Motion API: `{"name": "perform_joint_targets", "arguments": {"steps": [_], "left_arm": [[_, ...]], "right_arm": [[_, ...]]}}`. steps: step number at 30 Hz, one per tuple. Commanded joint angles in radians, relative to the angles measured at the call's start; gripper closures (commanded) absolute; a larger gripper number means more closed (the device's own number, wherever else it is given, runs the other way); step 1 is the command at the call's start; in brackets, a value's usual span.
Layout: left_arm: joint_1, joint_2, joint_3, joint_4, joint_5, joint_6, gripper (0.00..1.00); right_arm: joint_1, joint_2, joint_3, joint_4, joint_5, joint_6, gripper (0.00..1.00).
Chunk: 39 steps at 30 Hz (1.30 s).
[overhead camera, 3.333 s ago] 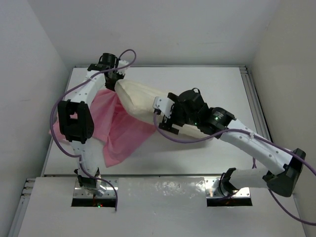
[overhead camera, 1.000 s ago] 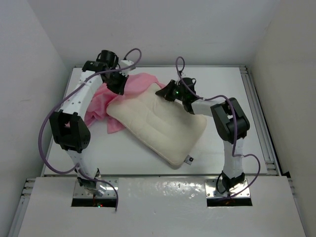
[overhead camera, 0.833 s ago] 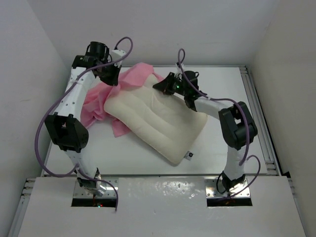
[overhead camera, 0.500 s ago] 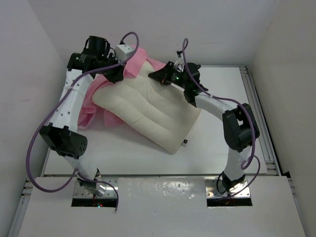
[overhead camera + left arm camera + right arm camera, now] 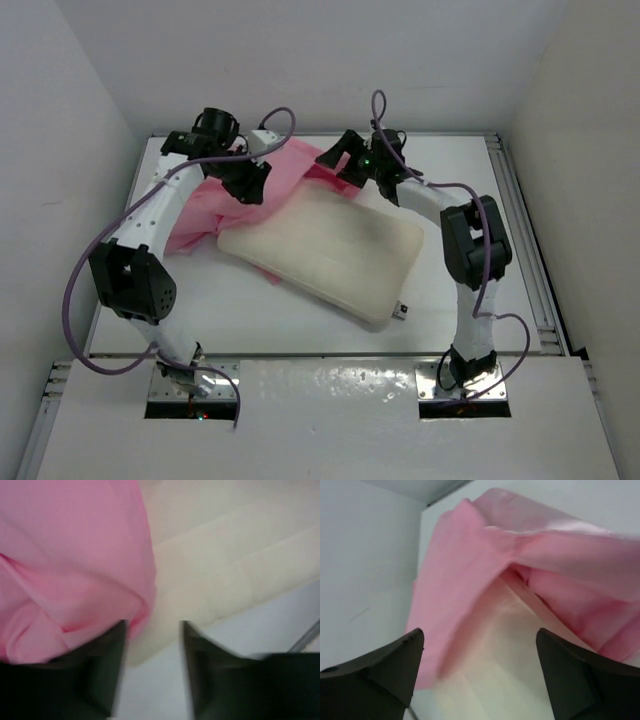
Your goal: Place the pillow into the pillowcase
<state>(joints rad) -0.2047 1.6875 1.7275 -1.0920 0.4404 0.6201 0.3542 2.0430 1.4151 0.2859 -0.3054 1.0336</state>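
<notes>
Two robot grippers hover over the far end of the table (image 5: 220, 300), neither holding anything. The left gripper (image 5: 153, 630) has its fingers a little apart: the bunched edge of the pink pillowcase (image 5: 75, 565) lies just ahead of one finger and the cream pillow (image 5: 220, 555) lies ahead of the gap. The right gripper (image 5: 479, 635) is spread wide, facing the pink fabric draped over the pillow's far end. The rest of the pillow lies uncovered, stretching back toward the arms' bases.

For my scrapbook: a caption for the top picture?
Cream pillow with its far end tucked into the pink pillowcase.
</notes>
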Motion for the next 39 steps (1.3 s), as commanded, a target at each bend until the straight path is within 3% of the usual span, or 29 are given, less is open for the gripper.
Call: {"name": "perform_joint_targets", "arguments": {"steps": [1,2,5,9,10,11,12,13,14,15,16,17,18,20,21,24,27,31,32,37,39], "left_arm": [[-0.022,0.021,-0.048,0.271,-0.128,-0.213,0.42],[-0.018,0.035,-0.037,0.296,-0.149,-0.244,0.35],[0.007,0.101,0.072,0.247,-0.170,-0.286,0.23],[0.071,0.049,0.067,0.196,-0.134,-0.246,0.23],[0.082,0.032,0.044,0.186,-0.137,-0.222,0.37],[0.083,-0.007,-0.021,0.175,-0.143,-0.177,0.54],[0.087,-0.032,-0.064,0.164,-0.150,-0.160,0.90],[0.088,-0.052,-0.112,0.165,-0.170,-0.143,1.00],[0.091,-0.089,-0.202,0.173,-0.180,-0.119,1.00],[0.096,-0.104,-0.247,0.185,-0.190,-0.114,1.00],[0.102,-0.113,-0.288,0.208,-0.212,-0.112,1.00],[0.103,-0.126,-0.324,0.225,-0.221,-0.112,0.97],[0.106,-0.126,-0.379,0.265,-0.232,-0.112,0.87],[0.102,-0.127,-0.428,0.347,-0.268,-0.106,0.75],[0.094,-0.126,-0.463,0.372,-0.284,-0.105,0.60],[0.087,-0.101,-0.494,0.461,-0.394,-0.120,0.46],[0.087,-0.060,-0.500,0.540,-0.434,-0.154,0.44],[0.073,-0.032,-0.552,0.625,-0.486,-0.146,0.45],[0.070,-0.028,-0.556,0.641,-0.489,-0.143,0.47],[0.062,-0.022,-0.542,0.591,-0.382,-0.138,0.79],[0.059,-0.023,-0.534,0.572,-0.379,-0.135,1.00]], "right_arm": [[0.009,0.019,0.155,-0.253,0.044,-0.212,0.01],[0.008,0.016,0.174,-0.352,0.083,-0.248,0.01],[-0.014,-0.054,0.171,-0.438,0.159,-0.374,0.01],[0.021,-0.216,0.029,-0.404,0.186,-0.564,0.01],[0.037,-0.246,0.003,-0.396,0.166,-0.666,0.32],[0.054,-0.297,-0.045,-0.402,0.143,-0.716,0.72],[0.107,-0.320,-0.066,-0.413,0.190,-0.751,1.00],[0.135,-0.340,-0.089,-0.419,0.201,-0.824,1.00],[0.164,-0.358,-0.144,-0.415,0.204,-0.869,0.99],[0.230,-0.392,-0.172,-0.412,0.228,-0.915,0.87],[0.264,-0.406,-0.200,-0.384,0.238,-0.994,0.61],[0.299,-0.421,-0.265,-0.357,0.262,-1.020,0.06],[0.368,-0.449,-0.300,-0.322,0.290,-1.061,0.01],[0.455,-0.464,-0.381,-0.214,0.339,-1.136,0.01],[0.480,-0.465,-0.395,-0.191,0.362,-1.165,0.01],[0.546,-0.414,-0.383,-0.186,0.446,-1.191,0.01],[0.583,-0.370,-0.363,-0.212,0.476,-1.205,0.01],[0.608,-0.333,-0.406,-0.176,0.407,-1.250,0.01],[0.620,-0.327,-0.404,-0.177,0.401,-1.253,0.01],[0.653,-0.288,-0.343,-0.231,0.353,-1.235,0.01],[0.670,-0.274,-0.341,-0.215,0.365,-1.245,0.01]]}}
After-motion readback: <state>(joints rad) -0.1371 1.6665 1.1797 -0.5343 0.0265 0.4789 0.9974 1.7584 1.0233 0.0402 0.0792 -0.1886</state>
